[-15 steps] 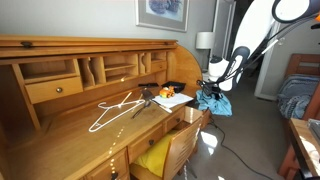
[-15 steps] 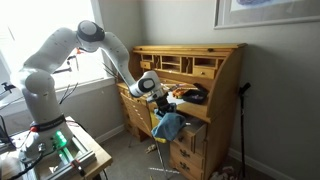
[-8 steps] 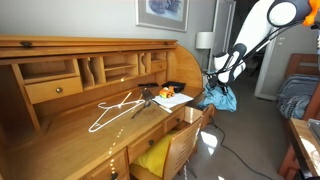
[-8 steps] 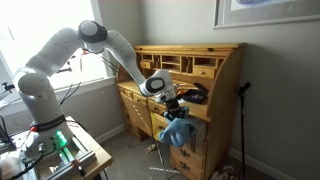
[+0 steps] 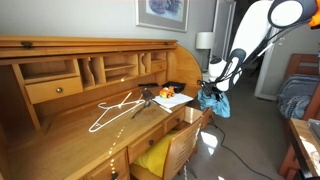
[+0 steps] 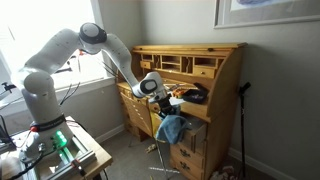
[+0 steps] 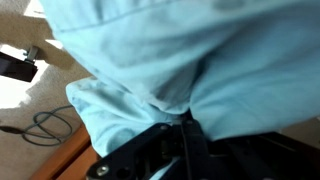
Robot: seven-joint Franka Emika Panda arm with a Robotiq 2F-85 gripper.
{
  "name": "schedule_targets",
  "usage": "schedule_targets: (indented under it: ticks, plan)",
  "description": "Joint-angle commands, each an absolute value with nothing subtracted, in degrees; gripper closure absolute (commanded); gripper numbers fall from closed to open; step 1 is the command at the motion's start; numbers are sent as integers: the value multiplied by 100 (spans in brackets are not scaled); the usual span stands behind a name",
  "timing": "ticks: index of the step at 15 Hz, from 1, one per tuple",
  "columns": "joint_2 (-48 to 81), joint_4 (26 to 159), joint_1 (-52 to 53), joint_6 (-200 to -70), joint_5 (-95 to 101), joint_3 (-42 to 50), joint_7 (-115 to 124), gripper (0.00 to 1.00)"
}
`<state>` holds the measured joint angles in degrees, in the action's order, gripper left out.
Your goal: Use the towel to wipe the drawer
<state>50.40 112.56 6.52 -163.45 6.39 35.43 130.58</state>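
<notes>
My gripper [image 6: 158, 97] is shut on a light blue towel [image 6: 170, 128], which hangs down in front of the wooden roll-top desk's drawers [image 6: 189, 146]. In an exterior view the towel [image 5: 216, 101] hangs at the desk's right end, by the open top drawer [image 5: 190, 112]. The wrist view is almost filled by the towel [image 7: 180, 50], pinched between the dark jaws [image 7: 186, 128]. The towel hides part of the drawer front behind it.
The desk top holds a white wire hanger [image 5: 112, 109], papers and orange items [image 5: 172, 97]. A wooden chair with a yellow cushion [image 5: 153, 156] stands in front of the desk. A cable lies on the carpet [image 7: 40, 122]. A black pole [image 6: 241, 120] leans at the desk's side.
The gripper and towel swung along the drawer front toward the desk's far end half a second ago, then back to about where they were a second ago.
</notes>
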Motion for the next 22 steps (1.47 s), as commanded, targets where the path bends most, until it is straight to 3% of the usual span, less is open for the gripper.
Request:
schedule_targets:
  ticks: [1, 4, 13, 17, 22]
  plan:
    - [4936, 11962, 1342, -17106, 801, 3824, 12762, 98]
    - [5031, 11983, 1534, -17250, 481, 3924, 12555, 98]
    - [5125, 10537, -208, -15464, -465, 3689, 12837, 98]
    - [4483, 10361, -1167, -15331, -474, 2708, 11836, 98]
    - [3684, 10610, -1542, -15532, -477, 1870, 10581, 98]
